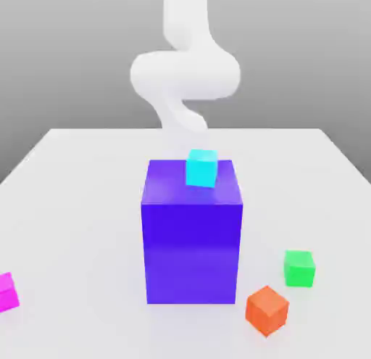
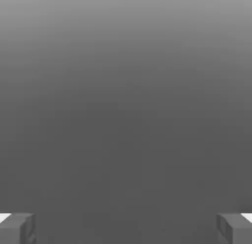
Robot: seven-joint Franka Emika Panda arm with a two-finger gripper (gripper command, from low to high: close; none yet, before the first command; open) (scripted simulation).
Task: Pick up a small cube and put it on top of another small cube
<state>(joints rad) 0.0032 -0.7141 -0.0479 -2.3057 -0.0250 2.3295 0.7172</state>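
The small magenta-pink cube (image 1: pixel 6 291) lies on the table at the exterior view's far left, cut by the frame edge. The small green cube (image 1: pixel 299 268) rests on the table at the exterior view's right, near the front. My white arm (image 1: pixel 185 71) rises behind the big purple-blue block, far from both cubes. In the hand view my gripper (image 2: pixel 126 228) is open, its two grey fingertips (image 2: pixel 17 228) wide apart with nothing between them.
A big purple-blue block (image 1: pixel 192 238) stands mid-table with a cyan cube (image 1: pixel 201 168) on its top. An orange cube (image 1: pixel 267 310) lies at the front, just left of the green one. The white table (image 1: pixel 87 227) spreads around them.
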